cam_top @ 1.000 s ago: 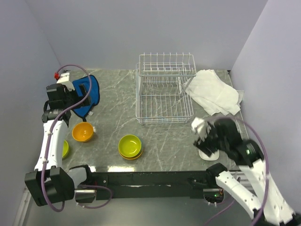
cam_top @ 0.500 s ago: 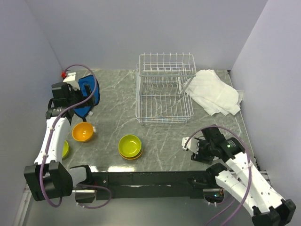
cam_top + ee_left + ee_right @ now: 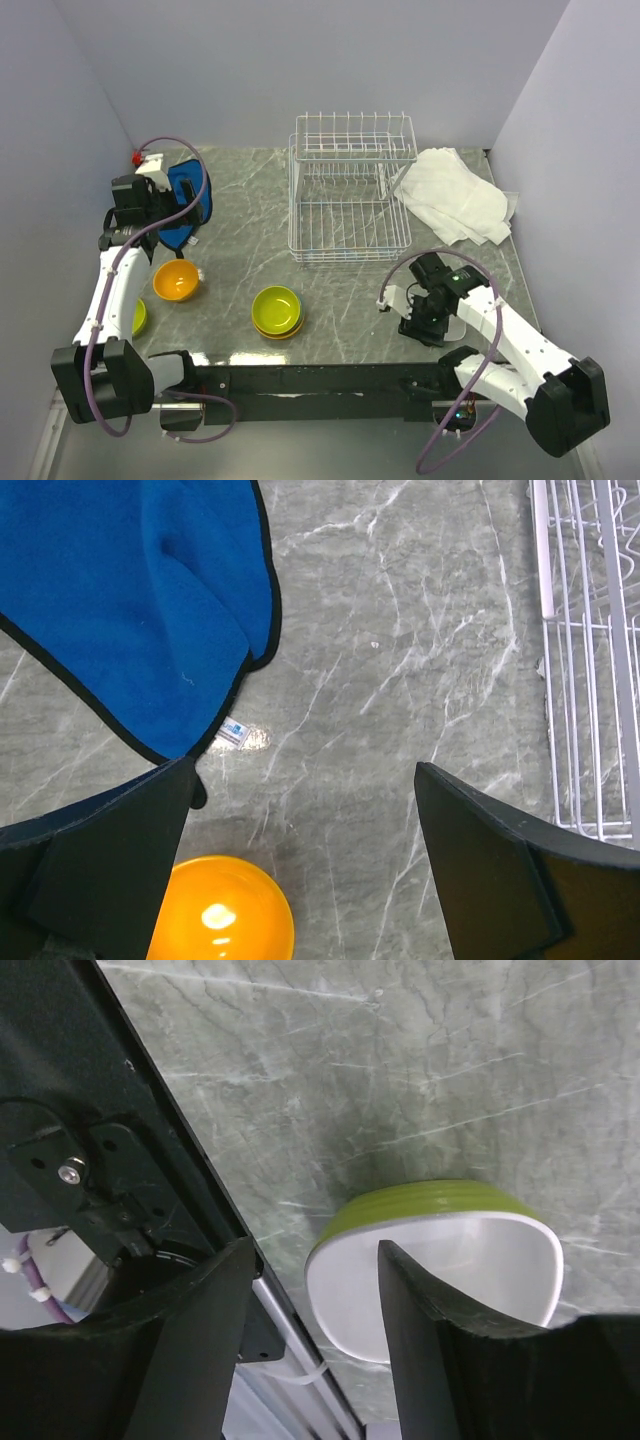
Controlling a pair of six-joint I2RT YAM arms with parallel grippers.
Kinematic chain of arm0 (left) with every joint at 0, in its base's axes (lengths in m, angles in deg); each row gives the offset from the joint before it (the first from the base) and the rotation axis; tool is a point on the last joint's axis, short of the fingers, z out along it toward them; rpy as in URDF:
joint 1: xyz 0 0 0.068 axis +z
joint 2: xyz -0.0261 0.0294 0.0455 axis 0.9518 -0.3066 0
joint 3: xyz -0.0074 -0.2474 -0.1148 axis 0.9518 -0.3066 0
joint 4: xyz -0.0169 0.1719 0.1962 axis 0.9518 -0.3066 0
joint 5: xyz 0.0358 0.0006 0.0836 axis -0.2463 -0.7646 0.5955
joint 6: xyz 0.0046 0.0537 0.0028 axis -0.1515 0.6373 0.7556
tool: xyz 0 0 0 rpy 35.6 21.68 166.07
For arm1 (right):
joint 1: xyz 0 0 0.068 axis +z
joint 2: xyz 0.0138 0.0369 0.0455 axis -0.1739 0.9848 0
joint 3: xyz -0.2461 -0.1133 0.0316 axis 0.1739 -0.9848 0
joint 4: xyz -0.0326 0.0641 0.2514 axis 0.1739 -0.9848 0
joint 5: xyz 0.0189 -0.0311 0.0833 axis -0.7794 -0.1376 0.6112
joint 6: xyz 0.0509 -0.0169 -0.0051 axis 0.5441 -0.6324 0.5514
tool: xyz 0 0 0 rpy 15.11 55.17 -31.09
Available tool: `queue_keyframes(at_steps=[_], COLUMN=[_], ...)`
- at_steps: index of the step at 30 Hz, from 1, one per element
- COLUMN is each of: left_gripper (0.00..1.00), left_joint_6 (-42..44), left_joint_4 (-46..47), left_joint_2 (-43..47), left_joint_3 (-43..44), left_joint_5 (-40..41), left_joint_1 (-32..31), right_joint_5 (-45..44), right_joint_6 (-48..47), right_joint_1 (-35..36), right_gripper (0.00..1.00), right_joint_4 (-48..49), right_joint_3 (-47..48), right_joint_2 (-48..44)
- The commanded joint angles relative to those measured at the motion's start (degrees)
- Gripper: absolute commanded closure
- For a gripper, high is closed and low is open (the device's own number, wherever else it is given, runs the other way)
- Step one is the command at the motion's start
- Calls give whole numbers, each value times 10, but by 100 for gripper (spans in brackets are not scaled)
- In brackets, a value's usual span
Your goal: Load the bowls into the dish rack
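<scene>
Right wrist view shows the right tool half open and gripping nothing, one finger over the white inside of a green bowl, the other outside its rim; I would lower until the wall sits deep between them, then pinch. That bowl lies well in front of the rack, off its right corner at the desk edge, so lift straight up.

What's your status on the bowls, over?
Left end effector open. Right end effector open, straddling green bowl rim. Dish rack empty, nothing blocking it.
</scene>
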Motion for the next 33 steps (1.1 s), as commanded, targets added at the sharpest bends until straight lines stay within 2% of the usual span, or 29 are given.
queue_keyframes(at_steps=[1,7,8,10,15,19,23,31,33], left_gripper=[2,1,1,1,1,1,1,1,1], left_joint_6=[8,1,0,-3,0,-1,-4,2,2], left_joint_4=[28,30,30,34,32,33,35,23,19], left_joint_2=[-4,-16,-17,-19,-21,-20,-20,-12,-8], left_joint_3=[0,10,11,10,10,11,11,24,26], left_joint_5=[8,7,7,7,8,11,10,18,18], left_joint_1=[-1,-2,-1,-1,-2,-1,-1,-2,-1], right_joint_5=[-5,-45,-43,-38,-48,-66,-76,-86,-84], right_joint_6=[25,89,94,95,104,151,176,192,195], right_joint_1=[-3,-3,-3,-3,-3,-2,-1,4,4], right_gripper=[40,43,48,51,47,47,52,62,67], right_joint_4=[7,23,25,24,34,34,36,39,35], right_joint_3=[28,41,45,49,50,59,69,67,65], right_joint_2=[9,59,81,91,94,129,168,163,157])
